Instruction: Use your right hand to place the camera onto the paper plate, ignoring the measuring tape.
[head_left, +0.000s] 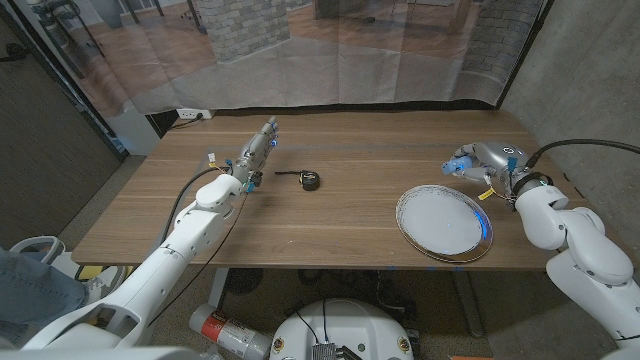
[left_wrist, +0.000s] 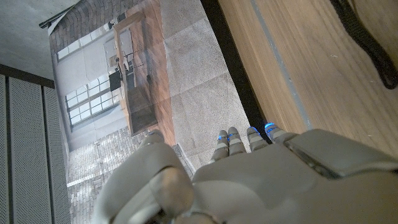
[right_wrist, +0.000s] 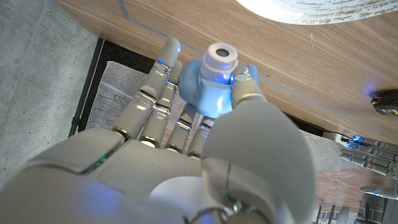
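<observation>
Right hand holds the small blue camera above the surface, just beyond the paper plate.

The camera (right_wrist: 211, 84) sits pinched between thumb and fingers of the right hand (head_left: 487, 166), its white lens ring (right_wrist: 222, 55) facing out past the fingertips; its long axis seems to run along the fingers, toward the middle of the surface (head_left: 350, 210). The grip looks shallow, so it could slip or land on the plate's (head_left: 443, 222) raised rim and tip off. The measuring tape (head_left: 311, 180) lies well apart, near the left hand (head_left: 258, 150), whose fingers are stretched out together.
</observation>
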